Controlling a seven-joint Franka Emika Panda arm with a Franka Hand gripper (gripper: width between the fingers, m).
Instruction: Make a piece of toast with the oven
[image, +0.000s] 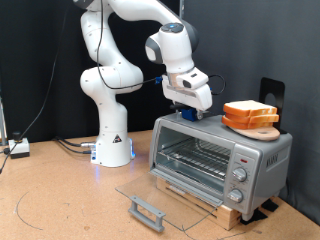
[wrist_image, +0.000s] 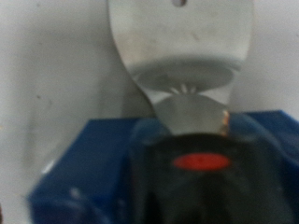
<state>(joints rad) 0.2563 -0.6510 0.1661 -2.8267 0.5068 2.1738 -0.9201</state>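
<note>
in the exterior view, the oven (image: 218, 160) sat on a wooden slatted base (image: 235, 208), its glass door (image: 160, 196) already dropped flat toward the near left, with the wire rack (image: 195, 157) bare inside. the piece of toast (image: 248, 113) was not in yet: it lay stacked on a round wooden board (image: 258, 129) on the oven's roof, at the right end. the arm (image: 120, 75) rose from its base at the left, arched over and bent down so the gripper (image: 190, 110) pointed at the left part of the roof, beside the bread but apart from it. a blue block (image: 192, 116) showed under the hand. by my reading, the step in hand was fetching a tool for the slice; the loading itself was not yet done.

in the wrist view, a metal spatula blade (wrist_image: 182, 47) fanned out ahead of the hand, its neck running back into a black handle with a red mark (wrist_image: 201, 161), which rested in a blue holder (wrist_image: 84, 173). the handle sat right under the camera, but the fingers were not visible, so i cannot tell whether the claw was open or clamped on it. any lift would call for a firm, square hold, since the long blade would lever against a loose one.
</note>
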